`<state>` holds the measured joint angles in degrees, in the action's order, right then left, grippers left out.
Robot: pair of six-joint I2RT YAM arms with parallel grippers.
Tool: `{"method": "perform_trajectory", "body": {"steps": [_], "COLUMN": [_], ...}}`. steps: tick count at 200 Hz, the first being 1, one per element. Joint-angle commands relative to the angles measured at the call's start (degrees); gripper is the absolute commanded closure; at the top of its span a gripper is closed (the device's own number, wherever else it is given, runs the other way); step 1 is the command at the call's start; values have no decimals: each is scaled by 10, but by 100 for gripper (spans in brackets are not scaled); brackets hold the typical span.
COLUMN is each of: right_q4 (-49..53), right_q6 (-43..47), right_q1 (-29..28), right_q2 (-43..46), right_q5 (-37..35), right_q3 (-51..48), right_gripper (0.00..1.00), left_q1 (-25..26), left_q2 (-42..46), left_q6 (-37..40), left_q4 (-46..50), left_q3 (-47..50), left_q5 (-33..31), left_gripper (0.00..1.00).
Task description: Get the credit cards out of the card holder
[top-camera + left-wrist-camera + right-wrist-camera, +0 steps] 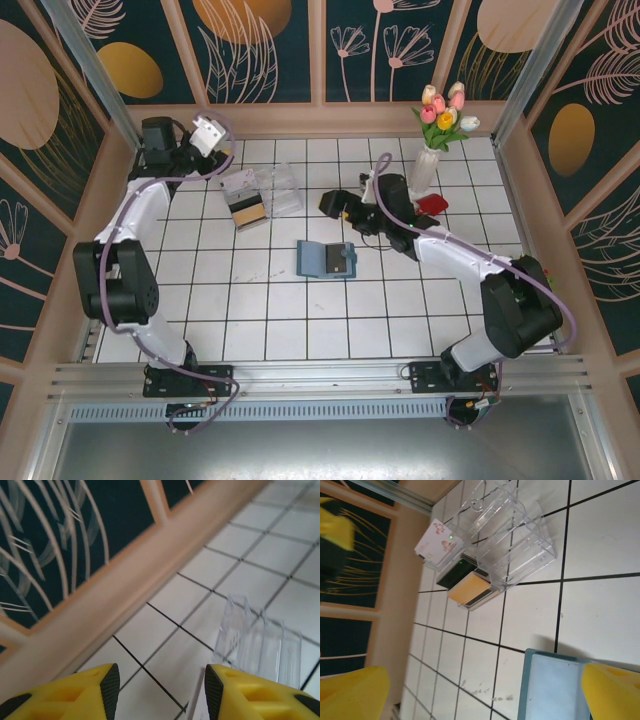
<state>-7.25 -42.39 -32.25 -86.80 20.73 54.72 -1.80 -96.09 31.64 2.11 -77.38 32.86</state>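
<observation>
The task looks mostly done, as far as one can judge. The card holder (325, 259) lies opened flat near the middle of the table (250, 320). Several credit cards (465, 580) lie outside it and well apart from it, in the left-hand slots of the clear plastic box (512, 532) toward the far left. In the right wrist view I count a white card with a small flower print, a dark one, and a tan one with a dark stripe. The inner pocket of the holder that shows in this view is pale and looks empty. In the top view, however, there is a dark patch on its right half, and I cannot tell if this is a card left inside or only a part of the wallet. So what is left, I think, is to check that pocket. The right claw (485, 680) hangs over the table just beyond the holder, its yellow fingers wide apart and holding nothing. The left claw (160, 677) is near the back left wall beside the box, only half open and empty.
</observation>
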Motion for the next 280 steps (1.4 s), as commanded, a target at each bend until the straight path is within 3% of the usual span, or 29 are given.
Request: {"method": "perform_trajectory", "body": {"steps": [1, 31, 63, 99, 128, 155, 163, 180, 188, 193, 219, 240, 266, 280], "right_q4": [83, 131, 192, 237, 264, 272, 275, 284, 289, 292, 302, 290, 267, 255], "right_q6": [33, 31, 22, 6, 6, 4, 2, -2, -2, -2, -4, -5, -4, -1], "right_q1": [-23, -52, -79, -89, -92, -101, -103, -110, -113, -113, -116, -111, -109, -107], "right_q2": [-25, -46, -80, -100, -115, -120, -122, -123, -123, -125, -121, -118, -124, -127], "right_q5": [-77, -143, -202, -213, -203, -192, -193, -199, -200, -198, -195, -189, -167, -155], "right_q3": [30, 56, 77, 80, 85, 86, 87, 87, 86, 84, 67, 47, 30, 24], "right_gripper": [1, 2, 7, 10, 17, 19, 19, 20, 20, 21, 25, 26, 31, 33], "left_q1": [-1, -2, -2, -4, -16, -27, -27, -28, -28, -28, -29, -29, -18, 3], "left_q2": [46, 95, 140, 134, 129, 130, 132, 135, 139, 139, 131, 136, 145, 155], "left_q6": [-181, -312, -440, -506, -547, -595, -600, -597, -591, -588, -599, -631, -677, -693], "left_q4": [-121, -133, -119, 8, 29, 56, 64, 77, 68, 63, 78, 53, 23, 26], "left_q3": [46, 100, 150, 124, 140, 142, 143, 146, 156, 163, 168, 195, 240, 255], "left_q5": [-33, -107, -215, -287, -309, -354, -362, -362, -352, -343, -285, -199, -111, -100], "left_gripper": [49, 49, 38, 35, 32, 25, 18, 13, 3, 1, 1, 2, 11, 15]}}
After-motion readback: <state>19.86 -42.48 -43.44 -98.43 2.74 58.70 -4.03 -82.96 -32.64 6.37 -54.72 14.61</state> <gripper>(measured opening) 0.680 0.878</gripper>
